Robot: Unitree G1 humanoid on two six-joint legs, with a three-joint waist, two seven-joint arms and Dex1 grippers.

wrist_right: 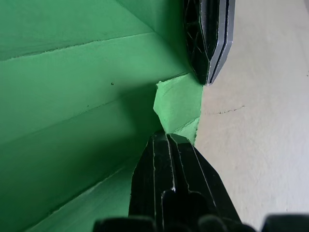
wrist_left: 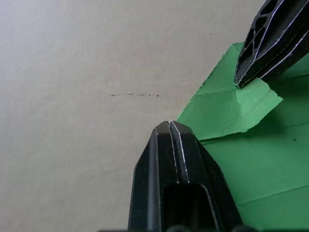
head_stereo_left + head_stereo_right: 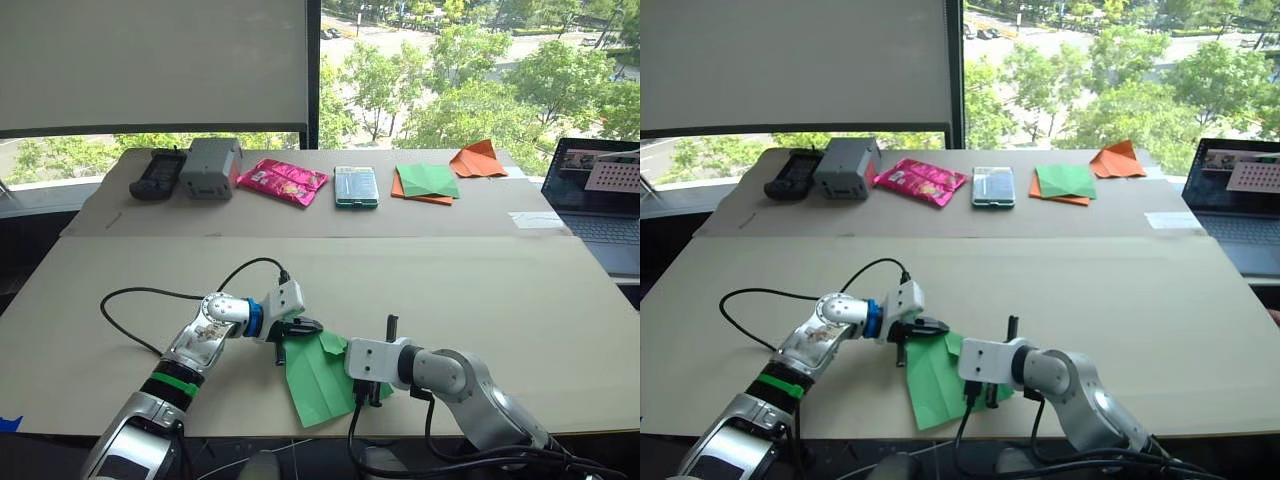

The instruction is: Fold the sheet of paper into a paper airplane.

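- Sheet of paper [image 3: 315,378] lies near the front edge of the surface [image 3: 480,290], between both grippers.
- Your left gripper [image 3: 290,333] and right gripper [image 3: 372,390] stand apart, straddling small folded corners.
- You will find it thin, light and floppy; pinch it at the creased edge.

The green sheet of paper [image 3: 318,377] lies at six o'clock on the tan table [image 3: 480,290]. The left gripper [image 3: 290,340] touches its ten o'clock corner; the right gripper [image 3: 372,385] rests at its three o'clock edge.

Along the table's [image 3: 560,300] far edge: black remote [image 3: 158,173], grey box [image 3: 211,167], pink packet [image 3: 283,181], green-and-orange sheets [image 3: 426,183], orange paper plane [image 3: 477,159]; laptop [image 3: 600,195] off its right side.
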